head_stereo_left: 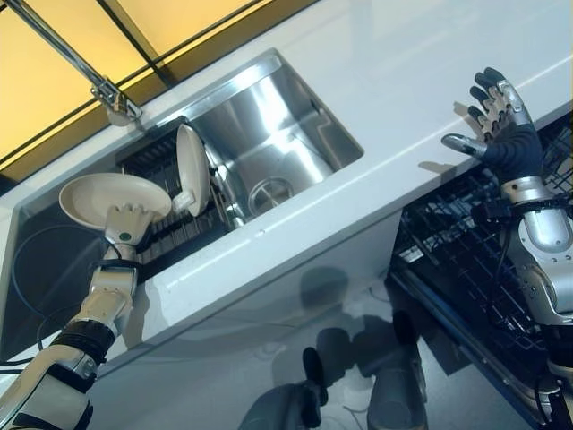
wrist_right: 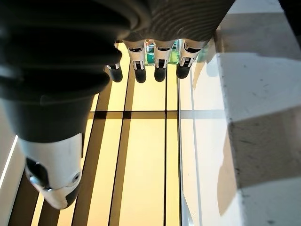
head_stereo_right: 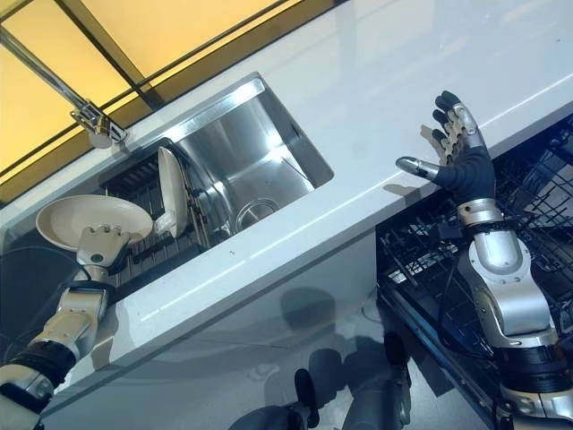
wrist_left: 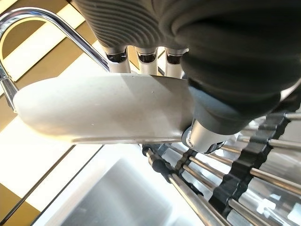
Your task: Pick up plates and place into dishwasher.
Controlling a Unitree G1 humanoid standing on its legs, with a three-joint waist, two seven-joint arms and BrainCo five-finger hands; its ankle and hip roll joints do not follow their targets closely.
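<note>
The left hand (head_stereo_left: 128, 224) grips a plate (head_stereo_left: 107, 197) above the sink rack (head_stereo_left: 166, 235); the right hand (head_stereo_left: 506, 134) hovers spread over the counter (head_stereo_left: 430, 81).

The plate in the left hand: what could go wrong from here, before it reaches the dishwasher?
1. The left hand pinches the plate only at its rim, so it could slip and fall onto the rack in the sink.
2. A second plate stands on edge close beside it; a sideways swing might knock it over.
3. The way to the dishwasher passes the counter edge; the plate may strike it. The right hand is open above the counter, not helping.
</note>
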